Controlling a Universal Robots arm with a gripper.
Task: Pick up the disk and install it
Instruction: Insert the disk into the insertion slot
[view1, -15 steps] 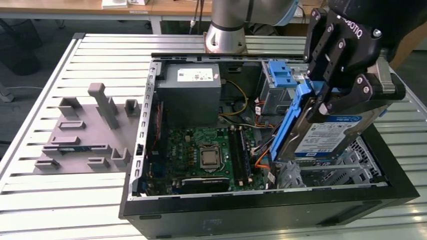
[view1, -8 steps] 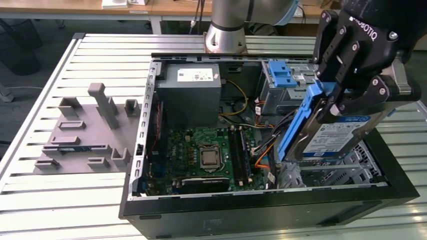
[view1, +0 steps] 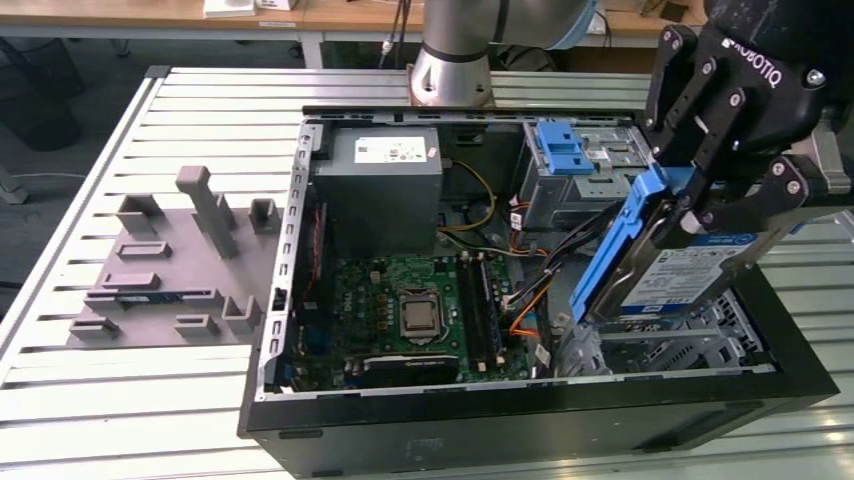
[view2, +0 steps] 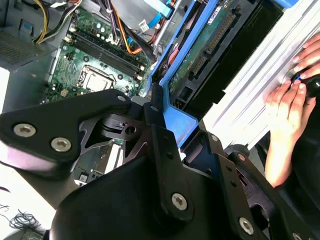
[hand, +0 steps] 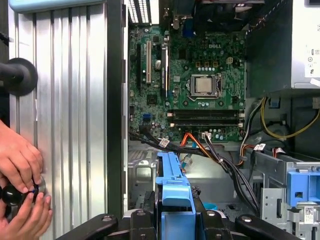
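My gripper (view1: 697, 205) is shut on the disk (view1: 663, 278), a silver hard drive with a white-and-blue label and a blue carrier frame. In the exterior view the disk hangs tilted, its lower end just above the metal drive cage (view1: 674, 345) at the right side of the open computer case (view1: 534, 420). In the first wrist view the disk's blue frame (hand: 174, 187) sticks out between the black fingers (hand: 142, 220) over the cage. The second wrist view has the disk's (view2: 210, 45) circuit-board underside and connector facing the camera.
Inside the case lie a green motherboard (view1: 414, 310), a grey power-supply box (view1: 380, 185), a light-blue latch (view1: 561, 150) and loose cables (view1: 534, 290). A grey fixture plate (view1: 167, 270) lies at the exterior view's left. A person's hands (hand: 20, 170) work beside the case.
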